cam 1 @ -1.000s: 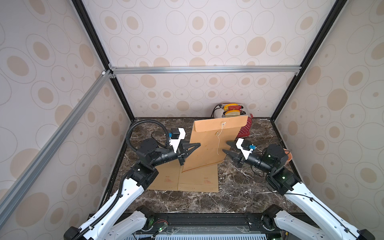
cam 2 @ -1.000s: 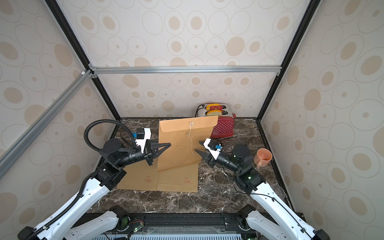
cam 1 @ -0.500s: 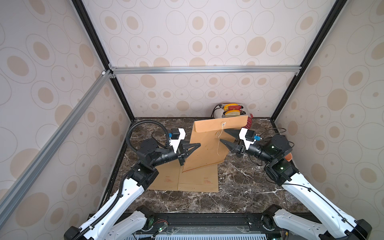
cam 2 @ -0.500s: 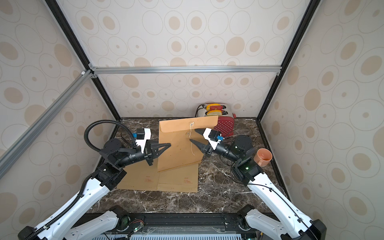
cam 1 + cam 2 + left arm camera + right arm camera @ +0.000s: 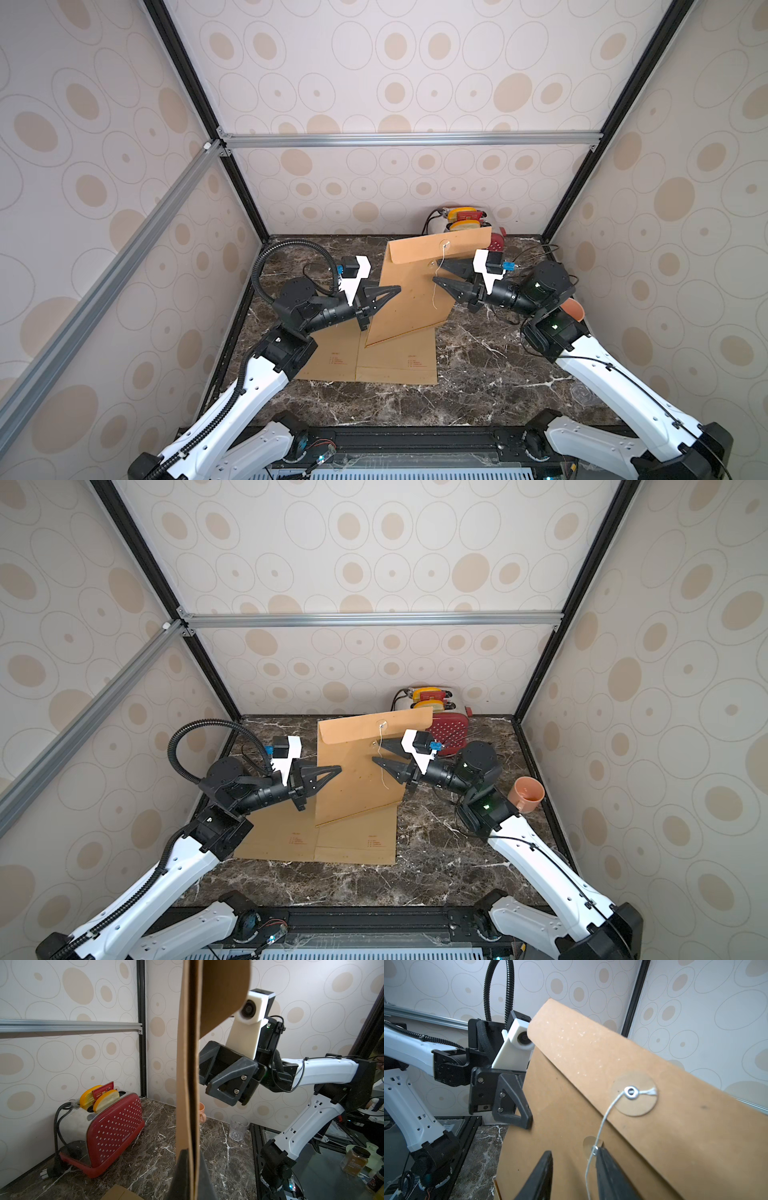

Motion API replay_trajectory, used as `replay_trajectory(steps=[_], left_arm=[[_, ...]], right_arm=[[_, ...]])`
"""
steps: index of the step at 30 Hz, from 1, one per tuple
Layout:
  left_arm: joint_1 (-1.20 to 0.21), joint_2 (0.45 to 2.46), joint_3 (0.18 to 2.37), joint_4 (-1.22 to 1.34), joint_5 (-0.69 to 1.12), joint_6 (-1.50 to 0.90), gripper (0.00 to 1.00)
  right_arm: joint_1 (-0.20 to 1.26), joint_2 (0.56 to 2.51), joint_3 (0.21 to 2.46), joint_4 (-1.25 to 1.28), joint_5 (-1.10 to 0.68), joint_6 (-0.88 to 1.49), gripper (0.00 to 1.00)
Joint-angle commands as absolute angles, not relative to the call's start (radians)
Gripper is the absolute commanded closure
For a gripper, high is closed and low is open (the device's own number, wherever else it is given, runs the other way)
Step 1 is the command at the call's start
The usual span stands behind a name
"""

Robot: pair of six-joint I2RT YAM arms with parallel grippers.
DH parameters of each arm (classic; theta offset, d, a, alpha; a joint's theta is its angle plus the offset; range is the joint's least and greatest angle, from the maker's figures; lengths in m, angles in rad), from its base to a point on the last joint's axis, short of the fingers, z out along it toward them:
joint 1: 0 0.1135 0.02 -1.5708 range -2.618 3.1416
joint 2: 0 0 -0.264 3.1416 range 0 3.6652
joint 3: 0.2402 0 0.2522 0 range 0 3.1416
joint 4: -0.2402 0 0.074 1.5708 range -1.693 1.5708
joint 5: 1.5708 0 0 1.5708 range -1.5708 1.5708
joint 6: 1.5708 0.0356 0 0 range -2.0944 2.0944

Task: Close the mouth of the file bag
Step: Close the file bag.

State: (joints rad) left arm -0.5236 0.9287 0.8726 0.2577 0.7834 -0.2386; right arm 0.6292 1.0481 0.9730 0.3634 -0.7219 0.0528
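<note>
Two flat envelopes (image 5: 376, 359) lie nearest me on the table (image 5: 478, 374). Past them, left gripper (image 5: 392, 289) pinches the file bag (image 5: 415, 303) edge, holding it upright (flap folded over). Right gripper (image 5: 574, 1150): I see jaws apart, string (image 5: 601, 1126) hanging between them. Toaster (image 5: 451, 729) farthest back.

The brown file bag (image 5: 409, 299) is matt, faintly rough kraft paper; its small round eyelet (image 5: 630, 1091) is shiny metal. The dark veined marble counter (image 5: 478, 374) looks polished.

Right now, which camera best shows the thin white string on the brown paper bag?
Right wrist view: the thin white string hangs close up from its eyelet. Both top views show a faint thread; left wrist, nothing.
</note>
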Motion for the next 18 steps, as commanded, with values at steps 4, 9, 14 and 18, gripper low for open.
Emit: replay_trajectory(steps=[4,9,14,18], left_arm=[[-0.526,0.933,0.885,0.313,0.799,-0.253,1.00],[-0.526,0.931,0.881,0.325,0.797,-0.266,1.00],[-0.525,0.930,0.875,0.355,0.801,-0.295,1.00],[-0.525,0.928,0.868,0.385,0.803,-0.319,1.00]], right_arm=[[0.642,1.048,0.950,0.412,-0.804,0.114,0.64],[0.643,1.049,0.932,0.394,-0.816,0.115,0.66],[0.644,1.030,0.883,0.373,-0.809,0.093,0.67],[0.644,1.015,0.835,0.379,-0.806,0.093,0.69]])
